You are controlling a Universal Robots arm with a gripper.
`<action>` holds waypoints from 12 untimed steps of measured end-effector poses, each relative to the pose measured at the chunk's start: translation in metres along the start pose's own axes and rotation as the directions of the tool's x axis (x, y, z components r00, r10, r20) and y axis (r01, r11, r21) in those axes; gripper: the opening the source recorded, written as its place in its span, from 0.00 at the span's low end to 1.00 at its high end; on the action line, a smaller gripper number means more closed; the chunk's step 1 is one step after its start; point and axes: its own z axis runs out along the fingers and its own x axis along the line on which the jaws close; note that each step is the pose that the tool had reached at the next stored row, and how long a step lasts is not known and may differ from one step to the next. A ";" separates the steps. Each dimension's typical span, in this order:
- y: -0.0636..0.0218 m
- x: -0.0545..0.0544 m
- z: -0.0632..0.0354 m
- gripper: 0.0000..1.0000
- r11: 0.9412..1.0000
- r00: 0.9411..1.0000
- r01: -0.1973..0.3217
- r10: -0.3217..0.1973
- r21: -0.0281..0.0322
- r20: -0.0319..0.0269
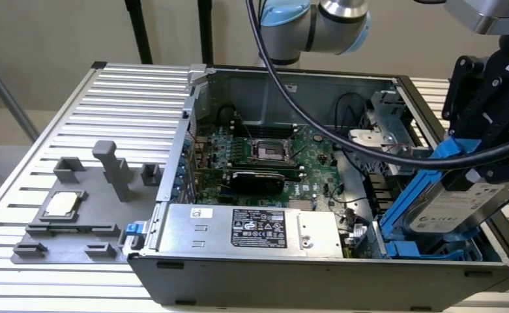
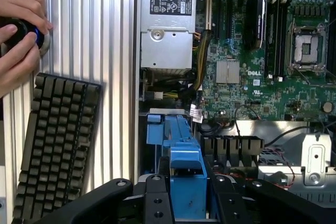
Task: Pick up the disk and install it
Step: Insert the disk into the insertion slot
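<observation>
A ribbed aluminium tabletop (image 1: 141, 85) carries a large open grey steel computer case (image 1: 324, 274), which fills the exterior view from the centre out to three o'clock. A green motherboard (image 1: 263, 143) with an empty processor socket lies on the case floor, toward twelve o'clock. A silver power-supply box with a black label (image 1: 315, 228) sits against the case wall at six o'clock.

In the wrist view a black keyboard (image 2: 58, 135) lies on the tabletop beside the case. A flat grey plastic fixture plate with upright posts (image 1: 72, 228) rests on the tabletop at nine o'clock of the case, close beside it.

The disk (image 1: 452, 212), a flat silver-grey metal hard drive with a white label in a bright blue plastic frame, hangs tilted at four o'clock. Its lower end is down among the blue plastic drive-bay rails (image 1: 420, 251) in the case corner. Whether it is seated there cannot be told.

The black tool (image 1: 485, 168) is clamped on the disk's upper end, gripping the blue frame.

A small square silver processor chip (image 1: 63, 204) lies on the fixture plate. A person's fingers (image 2: 21, 3) wrap a round black knob with a blue ring (image 2: 23, 32) near the keyboard.
</observation>
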 end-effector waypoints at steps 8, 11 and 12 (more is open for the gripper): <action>-0.0013 -0.001 0.0022 0.33 1.000 1.000 0.000 0.000 0.000 0.000; -0.0014 -0.002 0.0036 0.33 1.000 1.000 0.000 0.000 0.000 0.000; -0.0015 -0.002 0.0040 0.33 1.000 1.000 0.000 0.000 0.000 0.000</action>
